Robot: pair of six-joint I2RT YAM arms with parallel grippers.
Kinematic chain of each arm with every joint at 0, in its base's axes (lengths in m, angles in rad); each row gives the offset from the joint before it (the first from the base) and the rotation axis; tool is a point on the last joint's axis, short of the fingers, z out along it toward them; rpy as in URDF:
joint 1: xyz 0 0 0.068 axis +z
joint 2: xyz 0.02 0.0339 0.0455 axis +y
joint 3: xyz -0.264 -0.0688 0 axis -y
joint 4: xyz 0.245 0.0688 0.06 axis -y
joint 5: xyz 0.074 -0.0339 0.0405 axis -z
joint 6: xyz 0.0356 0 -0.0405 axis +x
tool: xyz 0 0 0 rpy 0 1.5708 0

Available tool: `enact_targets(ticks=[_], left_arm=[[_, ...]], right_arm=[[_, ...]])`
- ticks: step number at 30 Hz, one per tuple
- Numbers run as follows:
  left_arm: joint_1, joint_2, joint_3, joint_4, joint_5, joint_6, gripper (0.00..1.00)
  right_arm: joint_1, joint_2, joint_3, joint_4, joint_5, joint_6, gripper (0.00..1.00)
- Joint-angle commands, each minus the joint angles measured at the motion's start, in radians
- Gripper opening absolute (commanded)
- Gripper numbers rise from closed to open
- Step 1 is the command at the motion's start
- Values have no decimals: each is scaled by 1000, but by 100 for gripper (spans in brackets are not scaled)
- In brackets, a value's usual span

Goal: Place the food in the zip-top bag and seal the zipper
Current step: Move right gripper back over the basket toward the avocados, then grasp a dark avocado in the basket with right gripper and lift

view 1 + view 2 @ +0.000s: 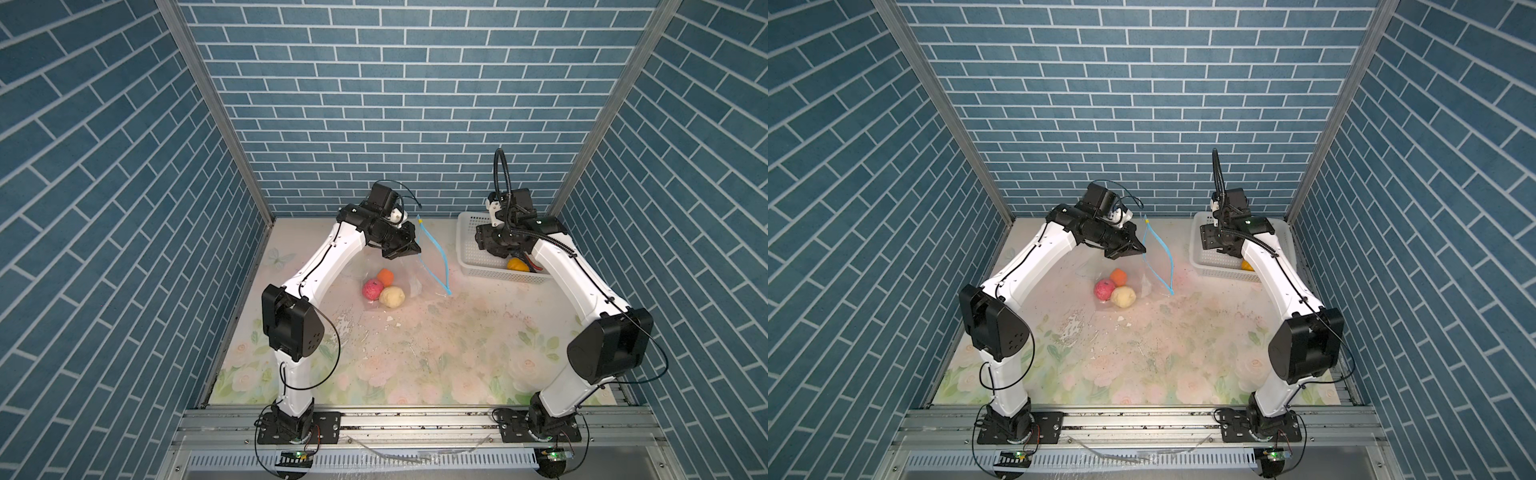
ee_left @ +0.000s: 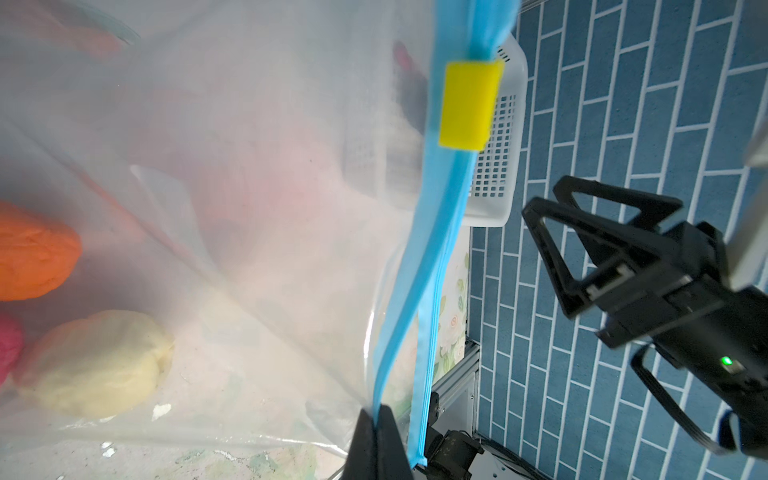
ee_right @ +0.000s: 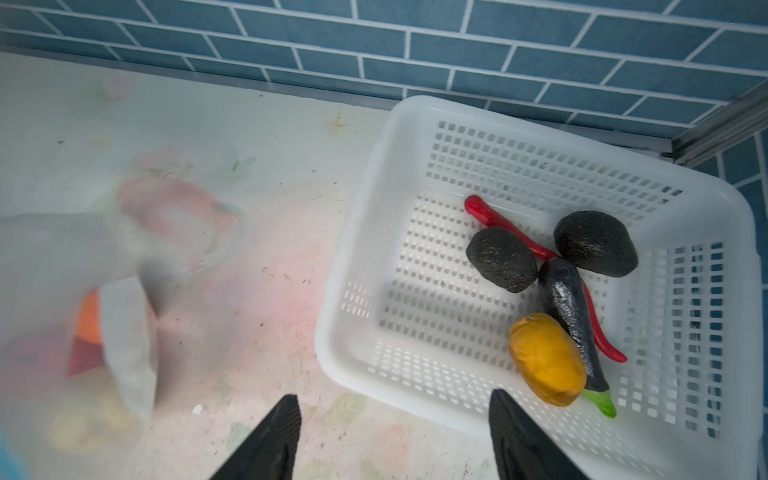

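Inside the basket (image 3: 353, 299), right wrist alone shows black lumps (image 3: 500, 258).

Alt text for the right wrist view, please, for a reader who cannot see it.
The right pincer, open and empty, hangs above the rim of a white basket holding two black lumps, a long red strip, a dark aubergine-shaped piece and a yellow-orange piece. Beside the basket the clear bag shows only as a blur over the floral table.

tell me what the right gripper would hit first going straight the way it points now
Most likely the near rim of the white perforated plastic basket, just ahead of the open right gripper; depth is unclear.
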State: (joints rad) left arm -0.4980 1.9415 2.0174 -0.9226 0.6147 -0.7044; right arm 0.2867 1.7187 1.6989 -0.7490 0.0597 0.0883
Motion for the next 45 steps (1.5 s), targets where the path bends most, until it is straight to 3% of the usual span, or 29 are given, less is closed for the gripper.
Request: enact_targets(ticks=[1, 13, 28, 35, 39, 45], left_arm=[[-6, 1, 32, -9, 10, 4, 0], [-7, 27, 58, -25, 11, 5, 0], [-7, 44, 74, -39, 10, 9, 0], [-7, 40, 65, -35, 7, 9, 0], [-7, 39, 64, -36, 7, 9, 0], [-8, 39, 63, -36, 5, 9, 0]], right_arm=[[-44, 91, 66, -46, 61, -4, 75], [-163, 383, 264, -44, 26, 53, 78], [-200, 642, 476, -69, -9, 50, 78], [-204, 714, 541, -96, -18, 47, 82], [-205, 738, 557, -97, -27, 44, 89], [-206, 766, 574, -104, -33, 45, 88]])
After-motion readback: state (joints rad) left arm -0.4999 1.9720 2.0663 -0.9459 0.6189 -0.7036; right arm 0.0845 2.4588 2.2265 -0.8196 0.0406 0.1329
